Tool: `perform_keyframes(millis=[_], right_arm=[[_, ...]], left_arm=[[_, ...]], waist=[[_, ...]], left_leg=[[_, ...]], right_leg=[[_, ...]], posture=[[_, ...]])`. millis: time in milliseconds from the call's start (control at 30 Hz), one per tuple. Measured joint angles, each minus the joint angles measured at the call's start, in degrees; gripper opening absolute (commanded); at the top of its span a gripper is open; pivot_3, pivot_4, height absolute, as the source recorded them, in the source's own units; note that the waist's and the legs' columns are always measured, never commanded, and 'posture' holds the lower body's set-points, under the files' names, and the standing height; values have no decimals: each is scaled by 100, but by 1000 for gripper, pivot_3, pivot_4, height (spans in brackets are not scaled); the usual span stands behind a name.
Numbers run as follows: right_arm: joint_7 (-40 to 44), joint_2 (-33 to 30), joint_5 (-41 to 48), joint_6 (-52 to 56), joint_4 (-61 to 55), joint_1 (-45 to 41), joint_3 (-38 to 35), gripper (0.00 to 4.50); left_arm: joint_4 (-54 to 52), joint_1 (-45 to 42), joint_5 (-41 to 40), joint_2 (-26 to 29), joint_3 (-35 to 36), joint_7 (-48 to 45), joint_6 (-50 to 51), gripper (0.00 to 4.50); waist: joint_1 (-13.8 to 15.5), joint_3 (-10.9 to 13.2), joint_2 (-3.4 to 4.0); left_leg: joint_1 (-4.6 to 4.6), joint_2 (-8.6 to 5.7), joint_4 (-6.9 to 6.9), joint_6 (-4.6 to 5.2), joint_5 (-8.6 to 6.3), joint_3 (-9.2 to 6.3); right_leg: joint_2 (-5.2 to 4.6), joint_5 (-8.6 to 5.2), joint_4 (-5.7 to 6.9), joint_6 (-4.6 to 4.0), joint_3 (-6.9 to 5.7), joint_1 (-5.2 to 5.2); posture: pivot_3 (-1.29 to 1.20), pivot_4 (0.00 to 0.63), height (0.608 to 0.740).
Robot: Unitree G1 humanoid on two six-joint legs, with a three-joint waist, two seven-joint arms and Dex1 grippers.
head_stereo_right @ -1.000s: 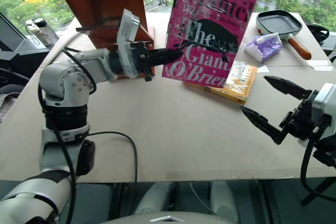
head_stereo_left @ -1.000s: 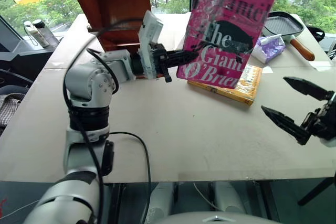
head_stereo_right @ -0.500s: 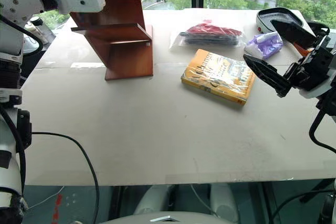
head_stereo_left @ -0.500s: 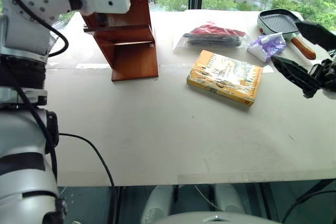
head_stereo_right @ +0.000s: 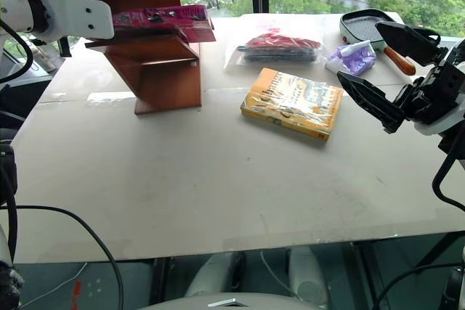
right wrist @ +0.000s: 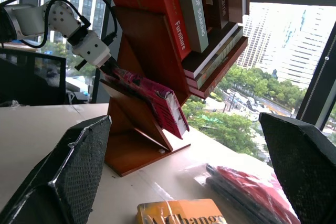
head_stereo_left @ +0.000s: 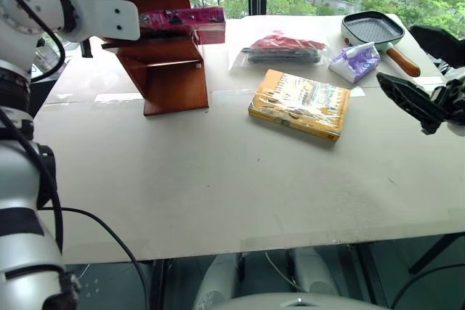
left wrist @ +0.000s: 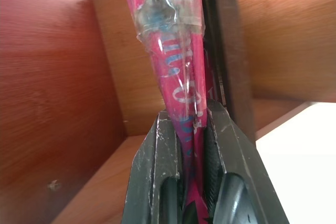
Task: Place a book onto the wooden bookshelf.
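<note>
Beige tabletop below; now swung up off it and laid flat onto wooden bookshelf: book, clamped in left gripper. Right gripper raised, spread wide, empty. Next, probably, release.

High-rise office: towers and treetops beyond the windows, table inside.

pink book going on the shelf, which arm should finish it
Left. Its gripper is already shut on the pink book, which lies on the wooden bookshelf. The right gripper hangs open and empty, far across the table.
</note>
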Motion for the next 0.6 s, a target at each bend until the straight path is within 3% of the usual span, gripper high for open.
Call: perform_keyframes(millis=[67, 100, 167, 300, 367, 467, 533, 600], right_arm=[[12, -6, -8, 0, -15, 56, -8, 4500], [28, -34, 19, 8, -79, 178, -52, 4500], [36, -99, 61, 33, -124, 317, -158, 4500], [175, -285, 110, 102, -135, 433, -304, 4500], [281, -304, 122, 114, -100, 456, -305, 4500], [392, -393, 114, 120, 70, 326, -260, 4500], [513, -501, 63, 117, 218, 246, -235, 4500], [662, -577, -77, 117, 389, 235, -113, 4500]], left_arm=[[249, -14, -56, -6, 17, 40, -122, 1169], [373, -1, -220, 29, 124, -142, -206, 1821], [436, 57, -564, 195, 360, -565, -237, 2621], [-616, 404, -2037, 544, 1273, -2071, 614, 2621], [-1628, 891, -2978, 778, 1845, -2683, 1836, 2621], [-3113, 1487, -4331, 792, 2600, -2894, 3917, 2621], [-4421, 2026, -5342, 668, 3102, -2593, 5478, 2621], [-6127, 2673, -6698, -28, 3659, -1537, 7269, 2621]], waist=[[-13, 0, 0], [-25, 3, 0], [-60, 8, -10], [-62, 12, -15], [-72, 12, -14], [-46, 14, -12], [7, 15, -9], [82, 13, -6]], left_leg=[[17, 3, 1, 0, 1, 13], [22, 3, 1, 0, 0, 19], [-8, 6, 11, 0, 0, 17], [-53, 16, 56, 5, -4, -5], [-53, 19, 61, 12, -8, -3], [-51, 28, 71, 13, -9, -17], [-37, 36, 71, 13, -9, -21], [-24, 40, 76, 13, -9, -30]], right_leg=[[3, 0, 22, 0, 16, 2], [5, -1, 32, 0, 29, 0], [8, -1, 35, -1, 28, -23], [-1, -1, 18, -1, 15, -32], [-2, -1, 11, 1, 19, -27], [-1, -3, 16, 4, 5, -19], [3, -4, 18, 3, 0, -6], [7, -4, 19, 3, -10, 12]], posture=[[0, 150, 740], [0, 150, 740], [0, 150, 740], [0, 150, 740], [0, 150, 740], [0, 150, 740], [0, 150, 740], [0, 150, 740]])
